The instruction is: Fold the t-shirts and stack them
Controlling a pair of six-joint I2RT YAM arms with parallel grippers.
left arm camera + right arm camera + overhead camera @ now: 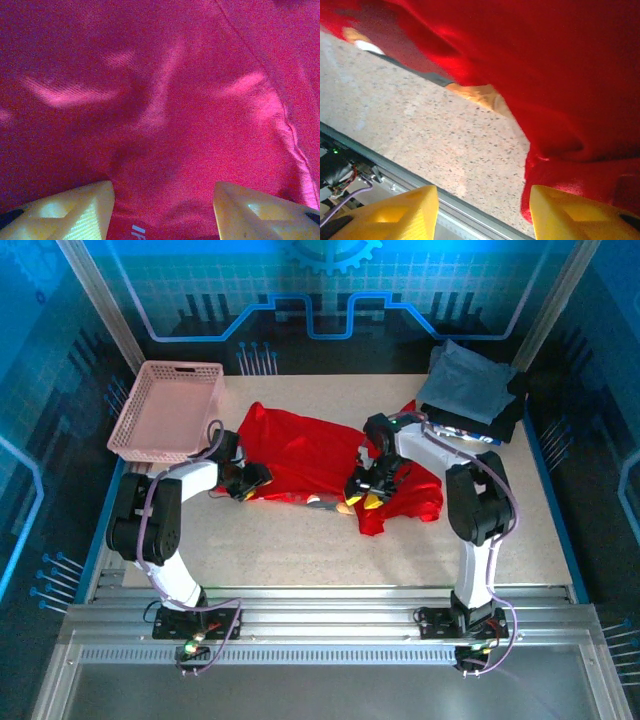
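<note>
At the bottom of the top view, ribbed aluminium rails (320, 605) ran across the near edge. Beyond them lay the table (300, 550), a pale speckled surface with a stone-like grain.

The red t-shirt (310, 455) was in the centre of the frame, spread loosely and creased, of soft woven cloth. A small piece of its print (330, 502), orange and pale, showed at its lower edge. The left gripper (250, 480) rested on its left end and the right gripper (370, 490) on its right part.

In the left wrist view the yellow fingers (80, 210) stood apart with nothing pinched, and red cloth (160, 100) with a stitched seam lay beyond them. A fragment of white lettering (137, 230) was between them, too cut off to read.

In the right wrist view the fingers (395, 210) were also spread, over bare table (445, 125), with a fold of the shirt (560, 75) just beside the right one.

At the upper left of the top view was a pink plastic mesh basket (135, 415). At the upper right was a folded grey-blue shirt (465, 385) upon a dark shirt (505, 420).
</note>
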